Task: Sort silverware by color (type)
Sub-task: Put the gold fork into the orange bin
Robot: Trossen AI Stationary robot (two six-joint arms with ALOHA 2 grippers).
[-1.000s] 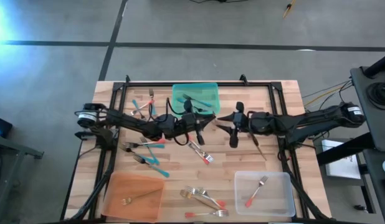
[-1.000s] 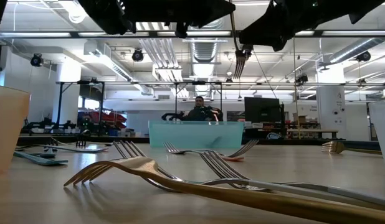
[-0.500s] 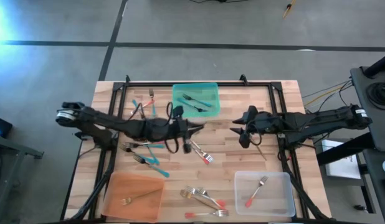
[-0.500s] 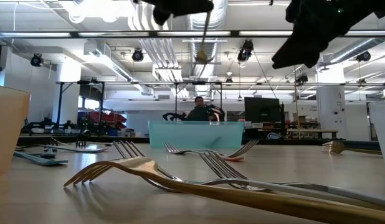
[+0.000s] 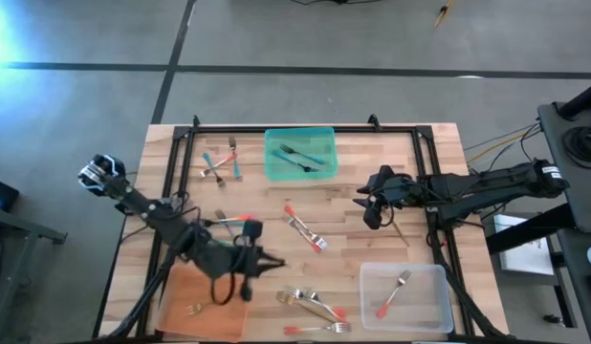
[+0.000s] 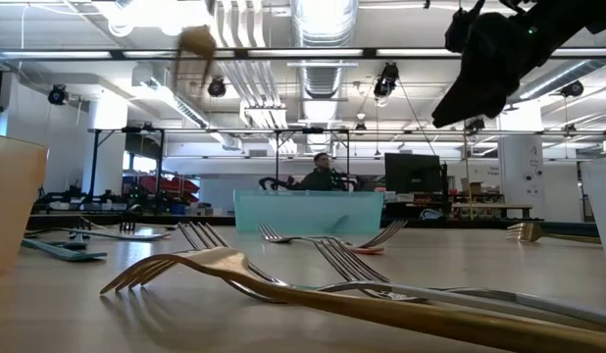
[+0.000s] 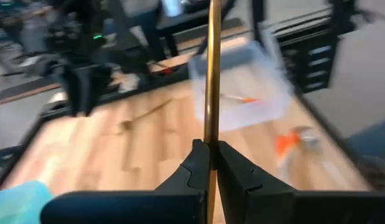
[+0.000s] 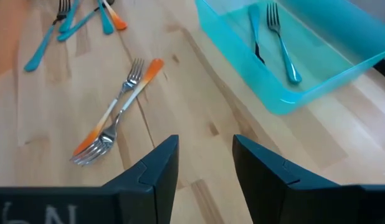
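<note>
The left pincer (image 7: 209, 163), clamped tight on a gold utensil (image 7: 210, 74), hangs beside the orange tray (image 5: 181, 287) at the bench (image 5: 372, 244) edge. Beyond that tray, past two coral-handled forks (image 8: 114, 118), the right pincer (image 8: 205, 163) hovers with fingers parted, holding nothing, beside the teal tray (image 8: 317, 68).

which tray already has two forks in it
The teal tray at the table's far edge: two teal-handled forks lie inside. The orange tray and the clear tray show fewer.
</note>
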